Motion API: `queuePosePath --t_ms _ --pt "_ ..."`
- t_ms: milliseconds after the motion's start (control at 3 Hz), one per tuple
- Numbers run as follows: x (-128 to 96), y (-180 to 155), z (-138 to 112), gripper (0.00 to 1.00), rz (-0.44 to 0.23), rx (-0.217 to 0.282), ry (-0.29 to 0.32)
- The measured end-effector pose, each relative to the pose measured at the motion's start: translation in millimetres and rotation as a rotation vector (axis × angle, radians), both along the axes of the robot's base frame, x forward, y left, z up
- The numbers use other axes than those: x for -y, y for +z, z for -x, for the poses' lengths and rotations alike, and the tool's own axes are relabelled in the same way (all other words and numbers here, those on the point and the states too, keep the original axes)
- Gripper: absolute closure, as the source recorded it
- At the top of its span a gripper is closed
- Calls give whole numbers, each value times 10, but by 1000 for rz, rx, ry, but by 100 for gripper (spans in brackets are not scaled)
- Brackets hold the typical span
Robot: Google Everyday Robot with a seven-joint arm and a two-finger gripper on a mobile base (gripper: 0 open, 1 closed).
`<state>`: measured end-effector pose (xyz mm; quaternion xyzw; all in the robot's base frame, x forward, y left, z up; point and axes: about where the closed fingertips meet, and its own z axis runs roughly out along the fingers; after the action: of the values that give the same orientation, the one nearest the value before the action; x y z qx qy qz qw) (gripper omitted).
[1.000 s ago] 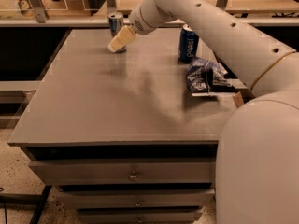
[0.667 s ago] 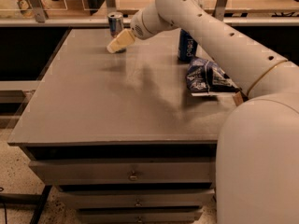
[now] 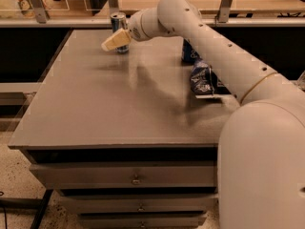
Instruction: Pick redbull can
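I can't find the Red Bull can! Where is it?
In the camera view the redbull can stands at the far edge of the table, left of centre, just behind the gripper; the Pepsi can is off to its right.

Far right on the table (image 3: 95, 109) stands a dark blue can (image 3: 188, 56), a crumpled blue bag (image 3: 202, 78) just nearer; the claw (image 3: 116, 40) hovers far left.
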<state>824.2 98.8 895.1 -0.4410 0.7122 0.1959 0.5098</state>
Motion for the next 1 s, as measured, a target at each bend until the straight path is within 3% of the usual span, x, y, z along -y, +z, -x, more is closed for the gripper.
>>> queuePosePath --t_ms 333,667,1000 --pt "-120 58 -64 0 -14 32 15" --pt "-241 94 -83 17 -17 47 33" --pt "-342 216 -8 41 1 81 48"
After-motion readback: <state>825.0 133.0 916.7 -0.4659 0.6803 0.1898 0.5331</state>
